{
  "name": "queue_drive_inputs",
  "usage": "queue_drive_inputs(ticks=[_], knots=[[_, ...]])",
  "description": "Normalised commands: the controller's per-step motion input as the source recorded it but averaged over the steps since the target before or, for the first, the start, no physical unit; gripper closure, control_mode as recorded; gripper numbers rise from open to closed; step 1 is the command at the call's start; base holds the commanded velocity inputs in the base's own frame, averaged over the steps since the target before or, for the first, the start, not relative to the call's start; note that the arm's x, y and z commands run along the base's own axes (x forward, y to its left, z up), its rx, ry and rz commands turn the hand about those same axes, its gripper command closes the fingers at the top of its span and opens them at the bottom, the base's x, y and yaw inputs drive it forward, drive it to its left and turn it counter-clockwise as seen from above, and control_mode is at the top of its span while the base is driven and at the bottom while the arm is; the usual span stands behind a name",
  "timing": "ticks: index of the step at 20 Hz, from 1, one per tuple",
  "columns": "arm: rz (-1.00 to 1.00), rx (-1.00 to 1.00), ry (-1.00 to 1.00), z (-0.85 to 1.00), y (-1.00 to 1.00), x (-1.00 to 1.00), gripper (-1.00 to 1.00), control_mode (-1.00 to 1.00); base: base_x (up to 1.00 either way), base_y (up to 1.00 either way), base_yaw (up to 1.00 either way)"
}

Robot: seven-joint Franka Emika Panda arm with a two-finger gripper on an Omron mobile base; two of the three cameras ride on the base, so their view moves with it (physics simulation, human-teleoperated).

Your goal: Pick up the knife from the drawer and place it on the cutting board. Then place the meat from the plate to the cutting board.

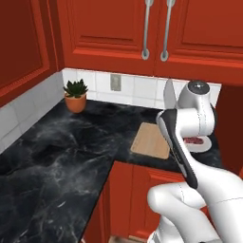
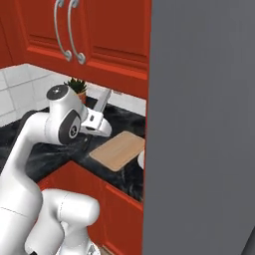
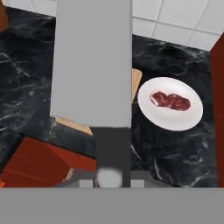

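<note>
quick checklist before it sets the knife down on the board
1. Knife held in the gripper, jaws shut on the handle: ok.
2. Blade standing up over the counter, seen from both base views: ok.
3. Cutting board bare, room for the knife: ok.
4. Meat on the plate, beside the board: ok.
5. Blade height above the board: cannot tell.

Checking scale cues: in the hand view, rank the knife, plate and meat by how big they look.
1. knife, largest, though it is held close to the camera, which inflates it.
2. plate.
3. meat, smallest, lying on the plate.
</note>
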Motion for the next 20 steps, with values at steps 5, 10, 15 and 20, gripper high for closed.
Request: queue_drive_inputs(ticks=[5, 10, 15, 20], knots=[[0.0, 0.0, 0.0, 0.0, 0.0, 0.0, 1.0, 1.0, 0.56, -0.24, -0.11], [0.0, 0.0, 0.0, 0.0, 0.0, 0.0, 1.0, 1.0, 0.14, 0.07, 0.0], [0.0, 0.0, 0.0, 0.0, 0.0, 0.0, 1.0, 1.0, 0.0, 0.25, 0.0], [0.0, 0.0, 0.0, -0.08, 0.11, -0.05, 1.0, -1.0, -0.06, 0.34, 0.0]])
